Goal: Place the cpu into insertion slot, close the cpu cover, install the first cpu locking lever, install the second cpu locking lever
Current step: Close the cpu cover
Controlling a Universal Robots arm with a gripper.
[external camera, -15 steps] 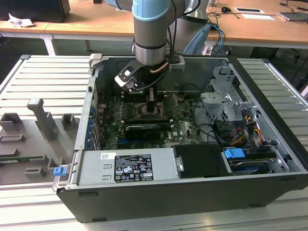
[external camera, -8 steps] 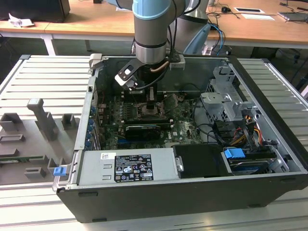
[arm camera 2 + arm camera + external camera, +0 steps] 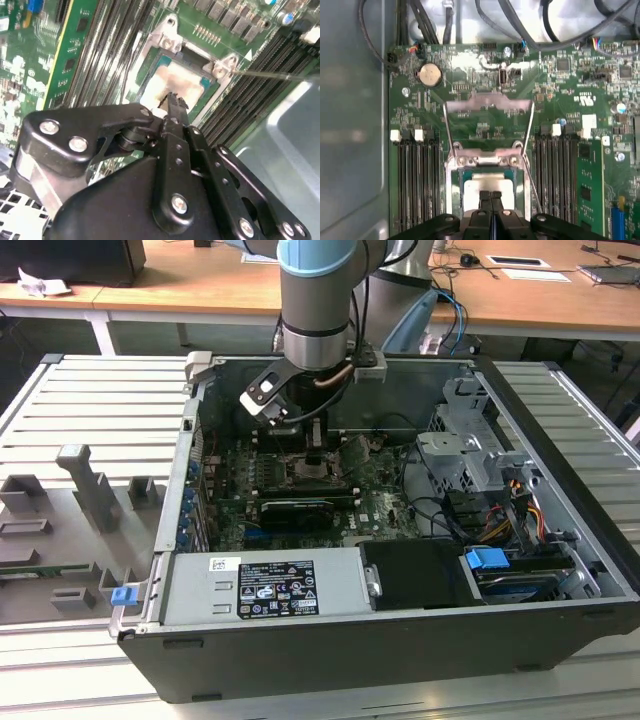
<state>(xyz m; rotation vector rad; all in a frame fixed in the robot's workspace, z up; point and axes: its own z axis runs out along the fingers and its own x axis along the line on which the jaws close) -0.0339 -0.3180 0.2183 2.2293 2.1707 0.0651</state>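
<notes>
Computer case point(image 3: 560, 490), one, open on top, lying on a slatted table point(image 3: 90, 390); walls standing at every edge.

Room inside tight: grey power supply point(image 3: 265, 588) along the near wall, drive cage point(image 3: 470, 455) toward the exterior view's right, green motherboard point(image 3: 380, 490) between them.

Robot arm point(image 3: 315, 300), one, reaching straight down into the case over the middle of the board.

Gripper point(image 3: 491, 196), one; fingers pressed together with nothing seen between them, tips at or just above the chip's face, contact not determinable.

Cpu point(image 3: 487, 181), one, lying flat in the insertion slot point(image 3: 460, 175), pale face up, edges within the socket frame.

Cpu cover point(image 3: 487, 106), one, swung up on its hinge and standing open, chip left fully exposed.

Locking lever point(image 3: 265, 75), one thin metal rod made out, reaching out over the neighbouring memory slots.

Memory-slot banks point(image 3: 420, 185), two, long and black, one hard against each side of the socket, only a narrow lane between them for the fingers.

Coin cell point(image 3: 429, 75), one, beyond the raised cover.

Black cables point(image 3: 420, 20), several, looping along one board edge.

Grey fixtures point(image 3: 90, 485), several, on the table at the exterior view's left, right beside the case.
</notes>
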